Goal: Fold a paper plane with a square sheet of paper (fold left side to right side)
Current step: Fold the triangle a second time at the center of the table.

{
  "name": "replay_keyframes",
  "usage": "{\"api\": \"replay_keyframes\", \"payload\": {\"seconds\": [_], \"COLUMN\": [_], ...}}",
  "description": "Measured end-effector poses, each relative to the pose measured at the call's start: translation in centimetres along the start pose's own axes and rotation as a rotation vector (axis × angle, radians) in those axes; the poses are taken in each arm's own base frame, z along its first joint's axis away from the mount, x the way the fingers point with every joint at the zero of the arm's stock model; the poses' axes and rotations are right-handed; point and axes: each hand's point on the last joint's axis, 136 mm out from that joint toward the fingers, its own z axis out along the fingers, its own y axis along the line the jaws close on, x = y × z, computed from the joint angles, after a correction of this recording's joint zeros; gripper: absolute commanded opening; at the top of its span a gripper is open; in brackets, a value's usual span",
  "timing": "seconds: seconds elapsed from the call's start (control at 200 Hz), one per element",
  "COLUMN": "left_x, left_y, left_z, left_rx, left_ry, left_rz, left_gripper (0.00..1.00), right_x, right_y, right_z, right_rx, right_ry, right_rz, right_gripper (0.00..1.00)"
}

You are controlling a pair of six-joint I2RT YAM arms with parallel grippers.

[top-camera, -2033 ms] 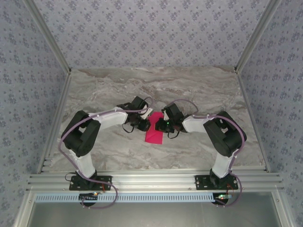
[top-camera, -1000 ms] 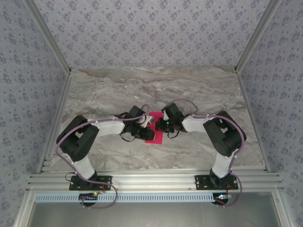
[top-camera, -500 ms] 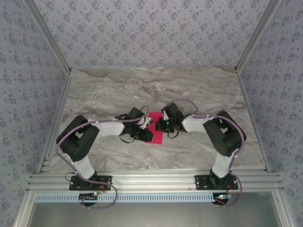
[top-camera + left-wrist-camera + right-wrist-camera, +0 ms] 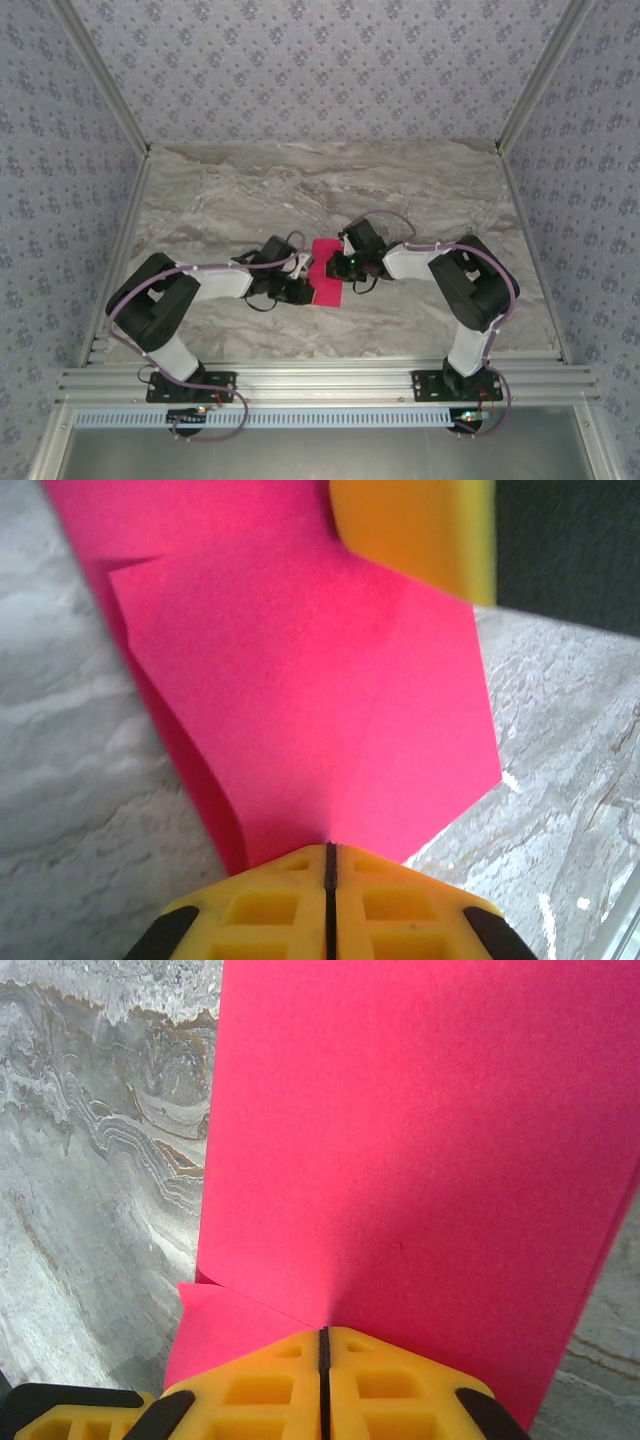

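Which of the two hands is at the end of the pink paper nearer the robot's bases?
The left hand: it pinches the pink paper at its near left edge; the right hand sits farther back.

left wrist: square sheet of paper (image 4: 300, 680) cropped at top edge, near corner hidden under left pincer (image 4: 328, 848) | yellow pad (image 4: 415, 530) far from pincer blurred, cropped | right wrist: sheet cropped top and right, near edge hidden under right pincer (image 4: 322, 1335) | nipped or pressed: unclear

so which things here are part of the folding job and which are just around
In the job: pink paper sheet, left gripper pinching it, right gripper shut over it.
Just around: marble table, aluminium frame, patterned walls.
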Motion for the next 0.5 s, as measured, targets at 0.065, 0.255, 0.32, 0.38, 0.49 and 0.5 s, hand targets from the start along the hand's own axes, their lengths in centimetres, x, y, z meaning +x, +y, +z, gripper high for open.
{"api": "replay_keyframes", "payload": {"seconds": [0.065,0.255,0.32,0.38,0.49,0.5], "left_x": [0.1,1.0,1.4,1.5,1.5,1.5], "left_y": [0.2,1.2,1.5,1.4,0.8,0.7], "left_z": [-0.3,-1.4,-1.8,-2.0,-2.1,-2.1], "left_rx": [-0.002,-0.020,-0.026,-0.020,0.015,0.018], "left_ry": [-0.005,-0.002,0.007,0.012,0.021,0.023], "left_rz": [-0.010,-0.048,-0.062,-0.069,-0.079,-0.079], "left_gripper": [0.06,0.06,0.06,0.07,0.08,0.08], "right_x": [0.0,0.1,0.1,0.1,0.1,0.1], "right_y": [0.0,0.0,0.1,0.1,0.1,0.1], "right_z": [0.0,0.0,0.0,0.0,0.0,0.0], "right_rx": [-0.001,-0.003,-0.004,-0.004,-0.004,-0.004], "right_ry": [0.002,0.005,0.005,0.005,0.005,0.005], "right_rz": [0.000,0.001,0.001,0.000,0.000,0.001], "right_gripper": [0.10,0.10,0.10,0.10,0.10,0.10]}}
